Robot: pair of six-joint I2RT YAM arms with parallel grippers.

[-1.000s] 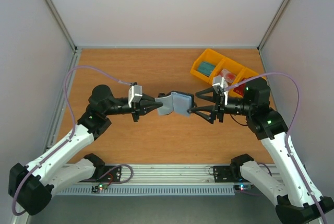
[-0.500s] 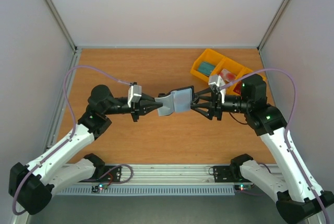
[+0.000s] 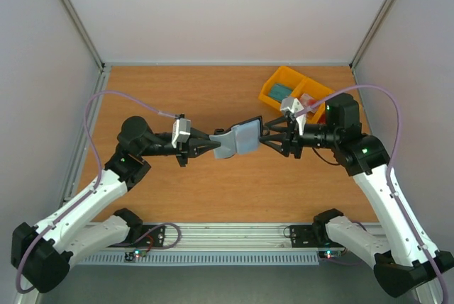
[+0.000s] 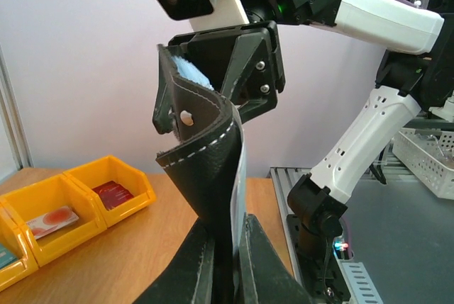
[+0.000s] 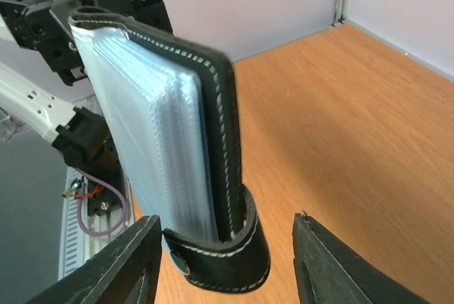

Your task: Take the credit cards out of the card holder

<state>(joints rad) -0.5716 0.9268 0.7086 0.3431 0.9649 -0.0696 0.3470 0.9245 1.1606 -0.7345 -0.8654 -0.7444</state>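
where the card holder (image 3: 239, 138) is held in the air over the middle of the table (image 3: 177, 95), open wood is seen on all sides, the yellow tray (image 3: 289, 72) near behind the right gripper (image 3: 261, 139). its left end is pinched by the left gripper (image 3: 211, 144); its tab end is straddled by the right fingers (image 5: 120, 261), spread, with a gap.

— Any writing on the card holder (image 4: 204, 134)?
— None. No brand or lettering shows on it in any view.
— And the cards in the yellow tray (image 4: 106, 166)?
— A dark red card (image 4: 113, 194) and an orange card (image 4: 51, 220) lie there, but their print is too small to read.
— Labels on the white arm (image 4: 386, 20)?
— Nothing legible there either.
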